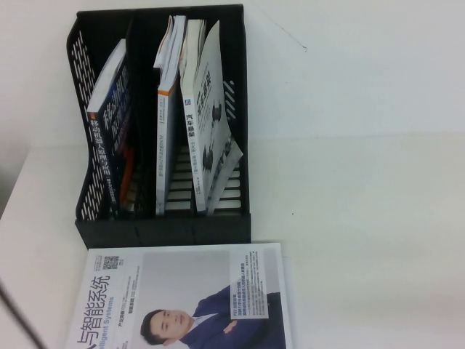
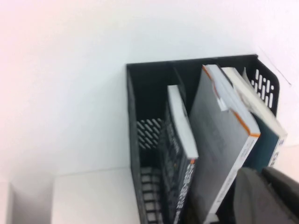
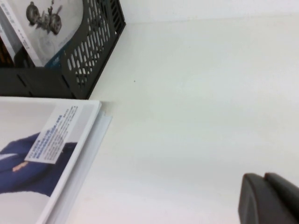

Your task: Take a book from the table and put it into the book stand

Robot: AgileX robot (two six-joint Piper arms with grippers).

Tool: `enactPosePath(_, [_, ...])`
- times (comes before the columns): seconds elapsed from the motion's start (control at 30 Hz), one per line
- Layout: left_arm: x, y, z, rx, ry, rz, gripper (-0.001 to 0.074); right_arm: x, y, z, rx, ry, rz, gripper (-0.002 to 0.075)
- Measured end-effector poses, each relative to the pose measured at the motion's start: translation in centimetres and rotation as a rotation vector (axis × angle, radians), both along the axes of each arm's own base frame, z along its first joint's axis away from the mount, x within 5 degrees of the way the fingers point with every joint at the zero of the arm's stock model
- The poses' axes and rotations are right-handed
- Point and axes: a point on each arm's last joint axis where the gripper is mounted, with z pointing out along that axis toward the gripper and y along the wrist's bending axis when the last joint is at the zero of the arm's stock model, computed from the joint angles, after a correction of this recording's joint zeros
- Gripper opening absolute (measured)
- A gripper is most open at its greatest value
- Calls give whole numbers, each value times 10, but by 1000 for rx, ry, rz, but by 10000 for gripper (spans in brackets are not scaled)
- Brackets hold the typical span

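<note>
The dark navy book (image 1: 110,127) with white Chinese title stands leaning in the left slot of the black mesh book stand (image 1: 163,231). In the left wrist view the book (image 2: 180,163) and the stand (image 2: 133,116) show from above. My left gripper (image 2: 262,172) is shut and empty, held high, well in front of the stand. My right gripper (image 3: 264,177) is shut and empty over the bare white table (image 3: 196,93), right of the stand (image 3: 93,42). Neither gripper shows in the high view.
White and grey books with orange-striped spines (image 1: 168,109) and a car-cover book (image 1: 211,123) lean in the middle and right slots. A white-cover book picturing a suited man (image 1: 189,305) lies flat in front of the stand; it also shows in the right wrist view (image 3: 46,154).
</note>
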Motion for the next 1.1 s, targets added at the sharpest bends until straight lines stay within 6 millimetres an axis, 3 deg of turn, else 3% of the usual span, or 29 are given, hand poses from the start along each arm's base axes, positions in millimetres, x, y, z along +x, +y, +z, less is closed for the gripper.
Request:
enactPosePath(0.2, [-42, 2, -58, 2, -30, 23, 1, 2, 1, -1, 13, -26, 3, 5])
enactPosePath(0.37, [-43, 0, -87, -1, 10, -3, 1, 1, 1, -2, 0, -21, 3, 5])
enactPosePath(0.73, [-42, -5, -92, -92, 33, -35, 1, -2, -2, -10, -42, 70, -4, 5])
enactPosePath(1.1, [-47, -2, -97, -72, 10, -12, 1, -2, -2, -10, -43, 72, -4, 5])
